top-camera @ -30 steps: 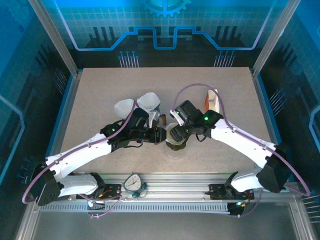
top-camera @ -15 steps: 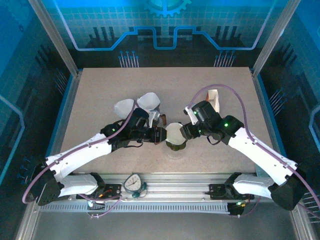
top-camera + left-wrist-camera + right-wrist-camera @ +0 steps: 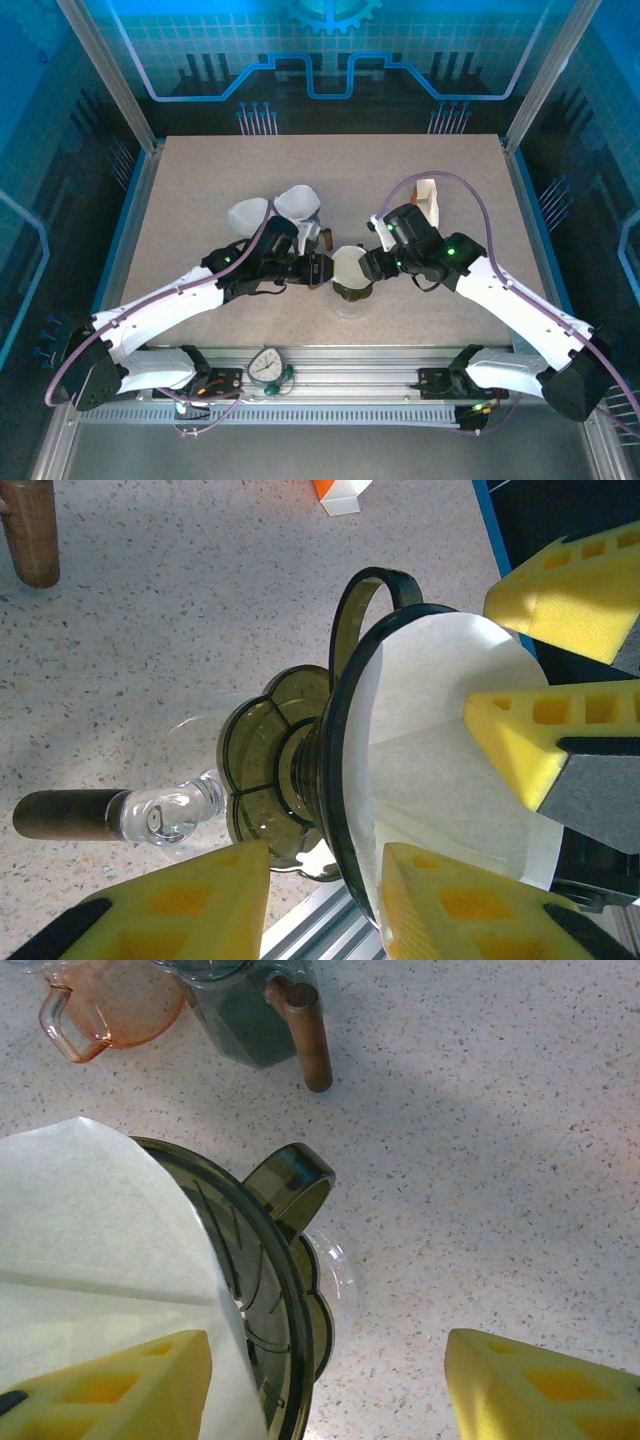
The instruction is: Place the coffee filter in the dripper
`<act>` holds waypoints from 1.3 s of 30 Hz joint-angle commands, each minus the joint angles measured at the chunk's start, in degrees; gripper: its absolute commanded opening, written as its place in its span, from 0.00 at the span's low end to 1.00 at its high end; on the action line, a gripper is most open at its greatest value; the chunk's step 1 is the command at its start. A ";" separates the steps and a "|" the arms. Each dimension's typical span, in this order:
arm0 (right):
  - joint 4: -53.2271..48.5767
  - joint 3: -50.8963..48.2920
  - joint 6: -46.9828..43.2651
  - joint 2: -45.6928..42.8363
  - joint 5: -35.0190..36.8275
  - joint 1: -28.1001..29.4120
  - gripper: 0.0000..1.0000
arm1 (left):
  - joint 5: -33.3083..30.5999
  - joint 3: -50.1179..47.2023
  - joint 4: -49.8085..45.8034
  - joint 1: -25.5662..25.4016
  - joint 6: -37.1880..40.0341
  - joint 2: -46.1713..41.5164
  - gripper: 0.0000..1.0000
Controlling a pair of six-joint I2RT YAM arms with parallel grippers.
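The coffee filter [image 3: 440, 730] is seen seated inside the dripper [image 3: 335, 780], whose rim is between the left hand's parted fingers, while the right hand [image 3: 328, 1350] is held apart astride that rim, one finger on the paper inside, the other out over the counter [image 3: 200, 200].

The top camera looks down from above and behind the arm bases, taking in the whole desk [image 3: 200, 180]. The left wrist camera faces right, very close to the dripper [image 3: 275, 770]. The right wrist camera looks down and leftward, close over the same dripper [image 3: 270, 1290], which all three views share.
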 commanded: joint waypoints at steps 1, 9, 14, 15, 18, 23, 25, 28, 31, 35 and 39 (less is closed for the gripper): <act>1.04 -0.96 1.21 -2.55 -0.07 -0.34 0.62 | 0.46 -0.41 -0.12 0.04 -0.26 0.44 0.37; 1.59 -2.93 2.29 -4.48 1.08 0.52 0.47 | 0.37 -0.76 0.25 0.00 -0.40 0.69 0.37; 1.68 -3.21 2.20 -3.51 1.36 0.99 0.38 | 0.24 -0.76 0.32 0.02 -0.40 0.73 0.37; 1.71 -3.26 2.17 -3.42 1.42 1.05 0.38 | 0.24 -0.76 0.46 0.04 -0.40 0.73 0.37; 1.68 -3.05 2.13 -3.33 1.71 1.16 0.44 | 0.26 -0.74 0.44 -0.01 -0.39 0.82 0.37; 0.15 -0.20 0.54 -4.25 4.25 1.11 0.54 | 0.33 -0.76 0.38 0.03 -0.40 0.82 0.37; -0.71 1.25 -0.51 -4.60 5.06 1.13 0.53 | 0.31 -0.77 0.41 0.02 -0.38 0.81 0.37; -1.46 2.60 -1.26 -4.57 4.79 1.11 0.47 | 0.31 -0.78 0.49 0.04 -0.41 0.82 0.37; -1.75 2.96 -1.52 -3.93 4.11 1.54 0.40 | 0.38 -0.93 0.63 0.01 -0.46 0.85 0.37; -1.89 2.92 -1.73 -2.90 4.06 2.80 0.31 | 0.41 -0.94 0.71 0.04 -0.54 0.95 0.37; -1.92 3.09 -1.99 -2.06 4.39 3.70 0.23 | 0.46 -0.94 0.79 0.03 -0.42 1.08 0.37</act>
